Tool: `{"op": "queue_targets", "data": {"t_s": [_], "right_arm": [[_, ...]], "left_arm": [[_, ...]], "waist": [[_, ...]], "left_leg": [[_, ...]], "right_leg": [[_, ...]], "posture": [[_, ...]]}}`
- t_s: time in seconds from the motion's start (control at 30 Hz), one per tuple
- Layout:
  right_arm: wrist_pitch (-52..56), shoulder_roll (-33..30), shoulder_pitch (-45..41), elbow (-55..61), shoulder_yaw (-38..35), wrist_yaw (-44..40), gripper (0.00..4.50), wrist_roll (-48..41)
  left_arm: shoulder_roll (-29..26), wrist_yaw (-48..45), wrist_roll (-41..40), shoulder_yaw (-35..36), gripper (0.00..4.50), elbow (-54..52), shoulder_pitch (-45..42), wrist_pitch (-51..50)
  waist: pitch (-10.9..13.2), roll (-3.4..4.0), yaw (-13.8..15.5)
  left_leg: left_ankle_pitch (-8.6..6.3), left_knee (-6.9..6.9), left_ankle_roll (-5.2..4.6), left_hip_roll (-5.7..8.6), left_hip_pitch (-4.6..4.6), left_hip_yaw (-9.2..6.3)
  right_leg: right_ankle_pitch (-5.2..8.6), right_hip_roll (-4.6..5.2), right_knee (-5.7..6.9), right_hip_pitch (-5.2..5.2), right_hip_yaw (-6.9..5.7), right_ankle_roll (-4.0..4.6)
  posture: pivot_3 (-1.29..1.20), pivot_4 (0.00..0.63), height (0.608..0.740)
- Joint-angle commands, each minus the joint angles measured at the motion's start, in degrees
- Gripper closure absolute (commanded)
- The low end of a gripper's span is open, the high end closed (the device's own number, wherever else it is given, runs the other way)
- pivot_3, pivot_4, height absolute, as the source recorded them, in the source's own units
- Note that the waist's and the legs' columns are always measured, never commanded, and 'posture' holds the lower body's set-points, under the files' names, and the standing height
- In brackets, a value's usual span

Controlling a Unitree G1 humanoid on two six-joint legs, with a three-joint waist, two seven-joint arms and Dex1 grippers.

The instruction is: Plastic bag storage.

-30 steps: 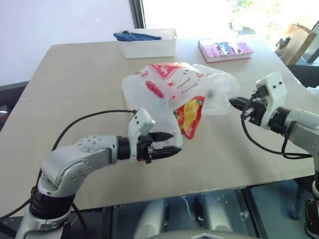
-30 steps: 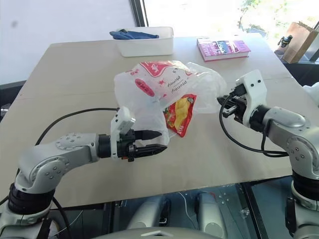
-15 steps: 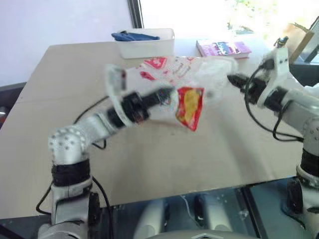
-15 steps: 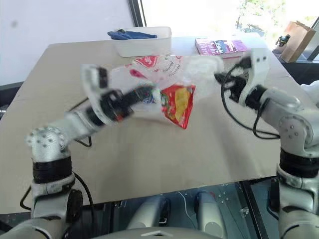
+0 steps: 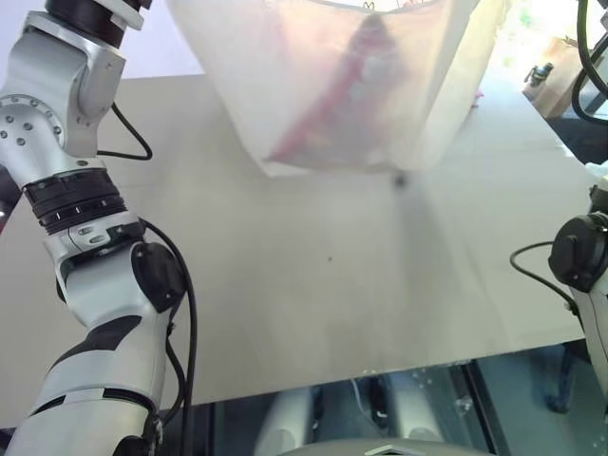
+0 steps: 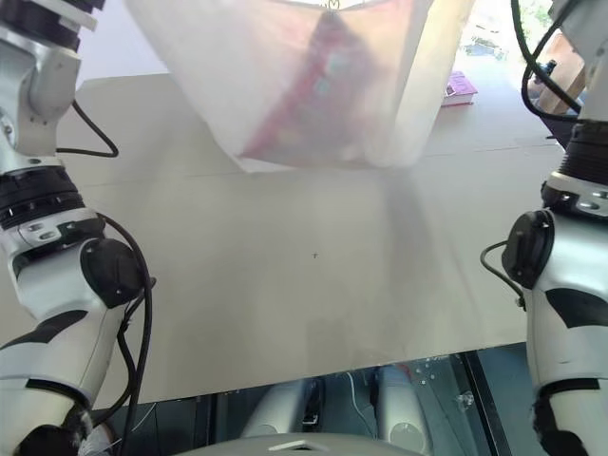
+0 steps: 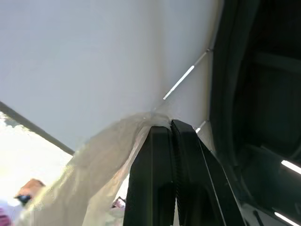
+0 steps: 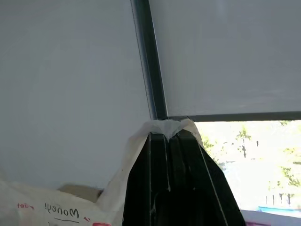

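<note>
The plastic bag hangs stretched wide, well above the table, between my two raised arms. It is thin, translucent white film, and a red shape shows blurred through it near its lower middle. In the left wrist view my left gripper is shut, with a fold of the bag's film pinched at its tips. The right wrist view has my right gripper shut on another edge of the bag, where red print shows on the film.
The beige table lies below the hanging bag, its front edge near the bottom of the eye views. A pink book lies at the far right of the table. A brown paper bag stands beyond the table's right side.
My left gripper shut on the bag's near edge. Both arms then rose steeply, lifting the bag off the table and spreading it high in front of the camera.
</note>
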State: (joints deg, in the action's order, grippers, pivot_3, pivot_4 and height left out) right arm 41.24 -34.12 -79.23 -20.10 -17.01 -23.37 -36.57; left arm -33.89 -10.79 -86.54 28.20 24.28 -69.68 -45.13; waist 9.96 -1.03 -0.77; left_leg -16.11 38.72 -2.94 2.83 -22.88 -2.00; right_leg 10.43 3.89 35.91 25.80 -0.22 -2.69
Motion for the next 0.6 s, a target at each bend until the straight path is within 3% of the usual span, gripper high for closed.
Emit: {"op": "queue_targets", "data": {"t_s": [0.03, 0.17, 0.2, 0.27, 0.47, 0.6], "right_arm": [[-4.50, -5.20, -1.35, -2.00, 0.58, -1.06, 4.50, 5.40], [1.13, -5.41, 3.87, 6.22, 3.45, -5.18, 4.50, 3.33], [2.12, -4.95, 1.26, 4.24, 0.34, -2.52, 4.50, 1.78], [1.81, -6.19, 0.23, 3.44, 1.14, -3.03, 4.50, 3.59], [-1.24, -8.30, 5.65, 5.82, 4.42, -5.82, 4.50, 8.39], [2.42, -8.76, 14.47, 14.62, 2.74, -6.34, 4.50, 6.44]], "left_arm": [[-0.53, -4.13, 7.44, -2.18, 4.41, 2.43, -3.22, 1.48], [1.16, -7.88, 11.06, -1.03, 4.41, 6.97, -5.24, 3.19], [1.22, -6.82, 10.68, 1.49, 4.41, 11.07, -7.33, 4.93], [1.70, -9.19, 13.94, -0.23, 4.41, 12.41, -6.97, 3.63], [5.34, -9.99, 16.72, -0.86, 4.41, 10.23, -4.91, -0.95], [6.88, -8.32, 17.29, -2.12, 4.41, -1.22, 3.70, -5.06]], "waist": [[0.00, -0.01, 0.15], [0.01, -0.01, -0.15], [0.02, 0.02, -0.39], [0.06, 0.08, -0.74], [0.06, 0.08, -0.38], [0.06, 0.08, -0.42]], "left_leg": [[0.00, 0.00, 0.00, 0.01, -0.01, -0.01], [0.00, -0.03, 0.00, 0.02, -0.04, 0.03], [0.00, -0.05, 0.00, -0.01, -0.01, 0.04], [0.00, -0.06, 0.00, -0.02, -0.03, 0.18], [0.01, -0.06, 0.02, 0.00, -0.05, 0.16], [0.01, -0.07, 0.02, -0.05, -0.05, 0.19]], "right_leg": [[0.00, 0.00, -0.03, 0.00, -0.02, 0.00], [0.00, 0.01, -0.04, 0.02, 0.01, -0.01], [0.01, 0.01, -0.04, 0.02, 0.01, -0.02], [0.01, 0.02, -0.02, 0.21, 0.15, -0.02], [0.01, 0.05, -0.01, 0.23, 0.13, -0.02], [0.00, 0.16, 0.03, 0.26, 0.22, -0.03]], "posture": [[0.00, 0.150, 0.740], [0.00, 0.150, 0.740], [0.00, 0.150, 0.740], [0.00, 0.150, 0.740], [0.00, 0.150, 0.740], [0.00, 0.150, 0.740]]}}
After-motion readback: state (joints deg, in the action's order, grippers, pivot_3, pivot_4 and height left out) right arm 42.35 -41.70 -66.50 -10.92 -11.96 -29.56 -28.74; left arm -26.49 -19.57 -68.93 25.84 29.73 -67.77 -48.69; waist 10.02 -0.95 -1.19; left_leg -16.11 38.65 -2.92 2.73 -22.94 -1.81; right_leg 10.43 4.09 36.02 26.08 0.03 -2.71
